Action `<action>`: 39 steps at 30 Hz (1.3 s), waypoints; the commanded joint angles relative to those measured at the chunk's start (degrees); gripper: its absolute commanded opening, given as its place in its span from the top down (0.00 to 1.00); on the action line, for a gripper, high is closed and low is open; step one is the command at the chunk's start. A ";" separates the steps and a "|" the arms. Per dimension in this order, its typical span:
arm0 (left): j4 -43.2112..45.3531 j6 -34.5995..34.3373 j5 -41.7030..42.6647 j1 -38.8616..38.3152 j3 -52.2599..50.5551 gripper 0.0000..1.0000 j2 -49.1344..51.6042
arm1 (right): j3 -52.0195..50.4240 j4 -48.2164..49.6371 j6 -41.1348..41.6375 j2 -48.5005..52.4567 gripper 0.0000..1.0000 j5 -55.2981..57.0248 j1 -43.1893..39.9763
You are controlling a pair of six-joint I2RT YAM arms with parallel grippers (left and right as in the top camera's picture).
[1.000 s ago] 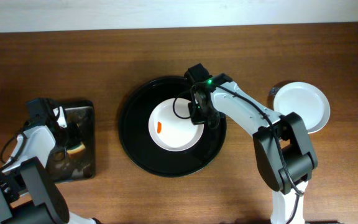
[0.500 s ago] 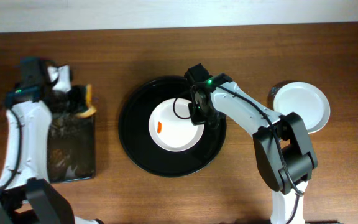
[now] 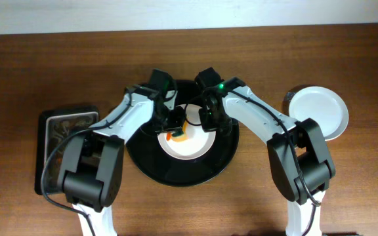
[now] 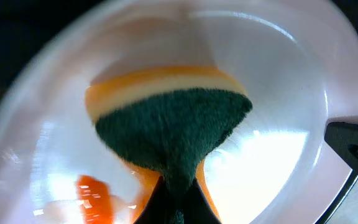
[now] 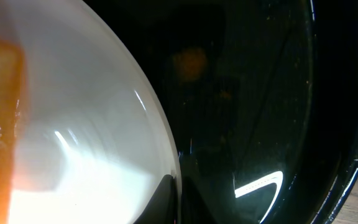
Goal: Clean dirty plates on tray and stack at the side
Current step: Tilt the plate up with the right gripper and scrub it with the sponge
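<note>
A white dirty plate (image 3: 192, 145) with an orange smear (image 4: 95, 193) lies in the round black tray (image 3: 143, 157). My left gripper (image 3: 176, 124) is shut on a green-yellow sponge (image 4: 173, 124) and holds it on the plate beside the smear. My right gripper (image 3: 210, 121) is shut on the plate's right rim (image 5: 166, 155); in the right wrist view one finger lies on the white inside and one outside, over the black tray (image 5: 260, 93). One clean white plate lies at the right on the table.
A smaller rectangular dark tray (image 3: 67, 151) lies at the left with no sponge on it. Both arms meet over the black tray's upper half. Bare wooden table (image 3: 346, 190) surrounds the trays.
My left arm lifted the sponge off the rectangular tray, swung right across the table and brought it down onto the plate. My right gripper has not moved.
</note>
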 commanded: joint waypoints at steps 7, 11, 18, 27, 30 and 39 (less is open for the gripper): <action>-6.64 0.02 -18.27 0.17 0.55 0.99 3.91 | -0.42 -0.13 -0.39 0.20 0.96 1.73 0.22; -6.62 0.00 -28.04 0.26 0.57 1.00 3.91 | -0.42 -0.15 -0.39 0.20 0.96 1.75 0.22; -14.75 -0.33 -33.97 0.26 10.32 1.00 3.89 | -0.42 -0.92 -0.39 0.20 0.96 1.77 0.22; -18.21 0.15 -28.70 5.25 15.69 0.99 3.89 | 3.26 -7.91 -0.44 -1.16 0.96 14.08 0.17; -16.15 3.63 -19.34 5.25 15.67 1.00 3.89 | 10.10 -14.78 -0.66 -3.23 0.96 22.80 0.52; -16.55 8.70 -13.33 6.91 15.67 0.94 3.91 | 17.99 -30.01 5.68 -4.55 0.96 58.12 15.17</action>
